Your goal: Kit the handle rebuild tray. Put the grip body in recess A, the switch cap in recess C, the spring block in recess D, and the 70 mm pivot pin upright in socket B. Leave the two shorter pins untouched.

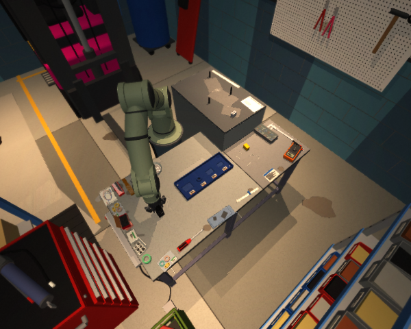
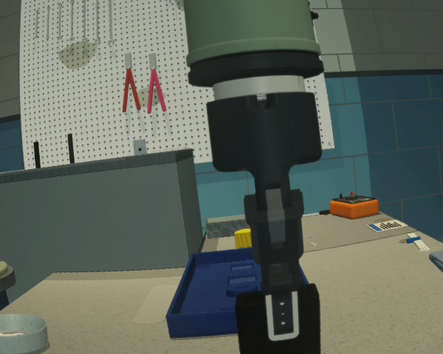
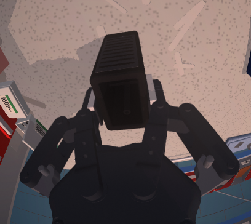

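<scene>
On the near-left part of the workbench my gripper is closed around the black ribbed grip body, one finger on each of its sides. The blue tray lies mid-bench to the right, its recesses empty. The yellow switch cap sits on the side table beyond the tray. On the grey cabinet stand black pins and a small grey spring block.
Behind the bench stands the grey cabinet, with a pegboard on the wall. Clutter lines the left bench edge. A red screwdriver and a grey plate lie at the front. An orange meter sits on the side table.
</scene>
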Robot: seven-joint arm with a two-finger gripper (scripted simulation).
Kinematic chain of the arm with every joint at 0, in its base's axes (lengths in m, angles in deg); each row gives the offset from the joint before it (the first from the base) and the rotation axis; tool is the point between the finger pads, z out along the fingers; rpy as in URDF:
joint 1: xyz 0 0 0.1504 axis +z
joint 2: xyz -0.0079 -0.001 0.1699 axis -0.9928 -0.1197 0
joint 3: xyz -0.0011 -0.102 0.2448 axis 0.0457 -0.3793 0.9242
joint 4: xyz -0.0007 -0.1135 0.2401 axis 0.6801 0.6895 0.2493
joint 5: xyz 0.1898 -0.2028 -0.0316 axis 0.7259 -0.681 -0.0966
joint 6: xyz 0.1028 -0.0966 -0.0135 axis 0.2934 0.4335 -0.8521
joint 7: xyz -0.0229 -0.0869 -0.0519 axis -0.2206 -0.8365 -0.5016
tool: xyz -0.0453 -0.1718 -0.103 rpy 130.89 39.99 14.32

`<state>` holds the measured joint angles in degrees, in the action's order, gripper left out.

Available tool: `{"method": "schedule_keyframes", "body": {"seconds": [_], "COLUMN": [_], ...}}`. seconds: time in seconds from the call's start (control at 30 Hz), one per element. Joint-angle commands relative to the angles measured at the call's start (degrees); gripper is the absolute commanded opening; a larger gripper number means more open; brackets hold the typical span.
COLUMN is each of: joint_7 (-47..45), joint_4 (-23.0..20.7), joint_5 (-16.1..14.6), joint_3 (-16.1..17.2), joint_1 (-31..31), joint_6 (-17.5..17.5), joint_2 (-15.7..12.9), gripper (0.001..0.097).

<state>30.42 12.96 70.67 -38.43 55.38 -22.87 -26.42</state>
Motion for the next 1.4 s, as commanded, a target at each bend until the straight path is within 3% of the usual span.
{"method": "schedule_keyframes", "body": {"seconds": [0.0,0.3,0.8,1.17,1.37], "joint_7": [0.0,-0.03,-0.28,-0.32,-0.46], "joint_4": [0.0,-0.05,-0.77,-0.94,-1.67], "joint_5": [-0.01,0.03,0.35,0.4,0.57], "joint_3": [-0.02,-0.01,0.07,0.07,0.08], "joint_1": [-0.01,-0.02,-0.05,-0.05,-0.06], "joint_6": [-0.02,0.55,5.16,5.96,8.62], "joint_2": [-0.01,0.53,4.46,5.07,7.08], "gripper": [0.008,0.008,0.008,0.008,0.008]}}
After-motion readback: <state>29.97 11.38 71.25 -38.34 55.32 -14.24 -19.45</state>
